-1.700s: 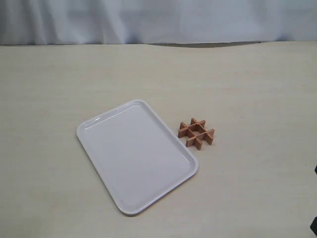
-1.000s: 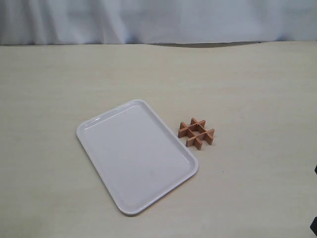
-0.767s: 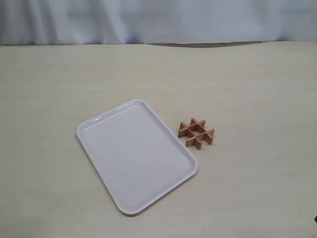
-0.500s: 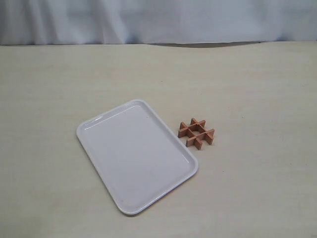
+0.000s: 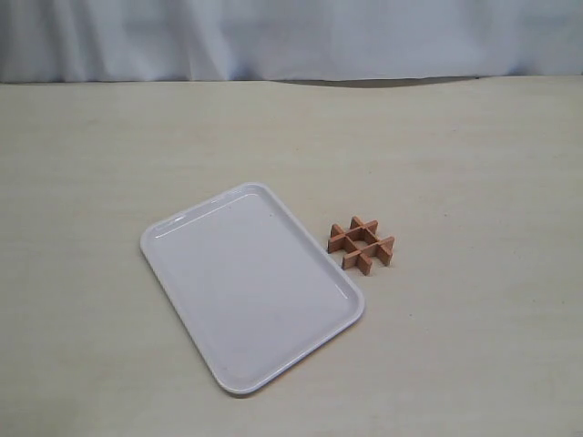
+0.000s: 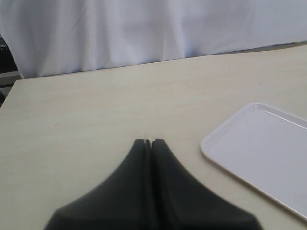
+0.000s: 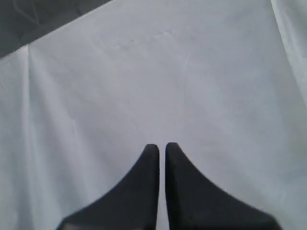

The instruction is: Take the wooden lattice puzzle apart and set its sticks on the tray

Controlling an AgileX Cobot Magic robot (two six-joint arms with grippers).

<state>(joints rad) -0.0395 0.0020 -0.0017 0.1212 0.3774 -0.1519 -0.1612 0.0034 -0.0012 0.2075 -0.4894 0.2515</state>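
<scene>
wooden lattice puzzle (image 5: pixel 362 244): whole, flat on the table (image 5: pixel 474 164), just right of the tray's right long edge with a slim gap between them; its sticks (image 5: pixel 350 238) are interlocked.
tray (image 5: pixel 246 291): bare, lying askew near the middle of the table; none of the task is done.
left gripper (image 6: pixel 147 142): fingers pressed together, holding nothing, low over the table left of the tray; the puzzle is out of its camera's sight.
right gripper (image 7: pixel 161 146): fingers all but touching with only a thin slit between them, holding nothing, aimed at the white cloth (image 7: pixel 144 72), so it sees neither puzzle nor tray.
risk, lifting: a pinch on one stick would likely raise the whole light lattice unless the other gripper braces it.
risk, sliding: a sideways nudge could push the puzzle against the tray rim or skew it.
risk, scatter: a sudden release could flick sticks across the table.
</scene>
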